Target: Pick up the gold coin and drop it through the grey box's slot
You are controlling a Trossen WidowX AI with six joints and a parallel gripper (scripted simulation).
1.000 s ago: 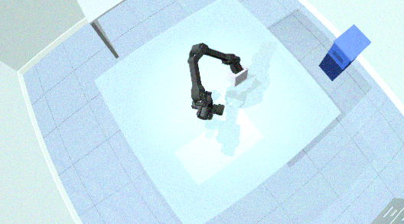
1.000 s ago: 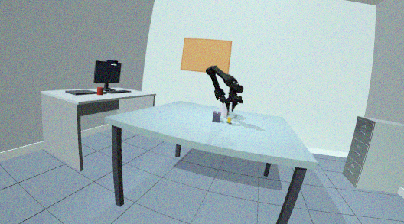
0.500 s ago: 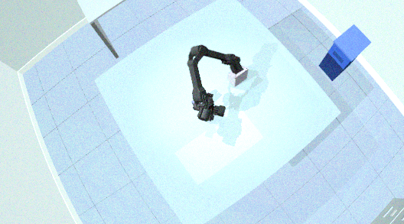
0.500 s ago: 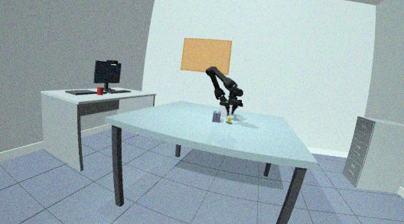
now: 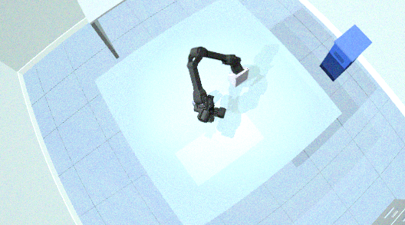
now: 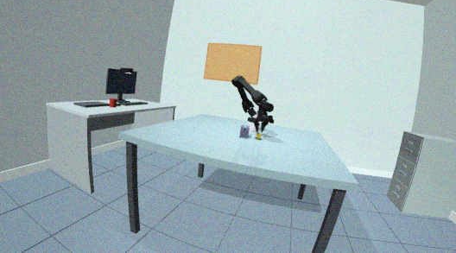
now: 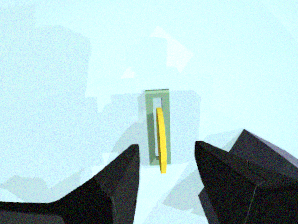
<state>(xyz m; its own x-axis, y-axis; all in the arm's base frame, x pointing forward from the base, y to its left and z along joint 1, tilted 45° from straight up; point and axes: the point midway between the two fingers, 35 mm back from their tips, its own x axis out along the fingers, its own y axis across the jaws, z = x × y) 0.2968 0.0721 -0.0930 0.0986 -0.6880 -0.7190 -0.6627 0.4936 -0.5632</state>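
orange wall board (image 6: 233, 62), monitor (image 6: 121, 81), red cup (image 6: 112, 103), blue bin (image 5: 346, 51)

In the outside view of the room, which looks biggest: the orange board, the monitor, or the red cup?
1. Orange board
2. Monitor
3. Red cup
The board hangs farther back yet looks largest.

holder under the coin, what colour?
Pale green shallow holder around the thin yellow-gold coin; wrist view shows it best.

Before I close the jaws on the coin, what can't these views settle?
- Box slot: top view, grey box hidden under the arm and gripper; not in the wrist view.
- Coin and holder in top view: hidden under the gripper.
- Height of jaws above coin: exterior view too small; wrist view gives no depth.
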